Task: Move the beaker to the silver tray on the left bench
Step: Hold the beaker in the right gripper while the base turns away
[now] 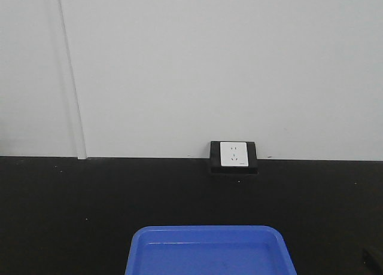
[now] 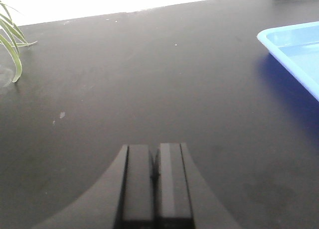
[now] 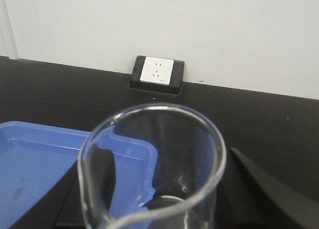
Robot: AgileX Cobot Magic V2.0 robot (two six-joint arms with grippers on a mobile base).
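The beaker [image 3: 152, 167], a clear glass cylinder with a round rim, fills the lower middle of the right wrist view. My right gripper [image 3: 164, 189] is shut on the beaker, with a dark finger on each side of the glass. It hangs over the black bench top [image 3: 259, 119], just right of a blue tray's corner. My left gripper [image 2: 155, 150] is shut with nothing in it, low over the bare black worktop [image 2: 149, 79]. The silver tray is out of view. Neither the beaker nor my grippers can be made out in the front view.
A blue plastic tray [image 1: 209, 251] lies at the near edge of the bench, also at the right [image 2: 294, 45] and the left [image 3: 40, 159] of the wrist views. A white socket in a black box [image 1: 233, 154] sits against the wall. Green plant leaves [image 2: 12, 50] hang at far left.
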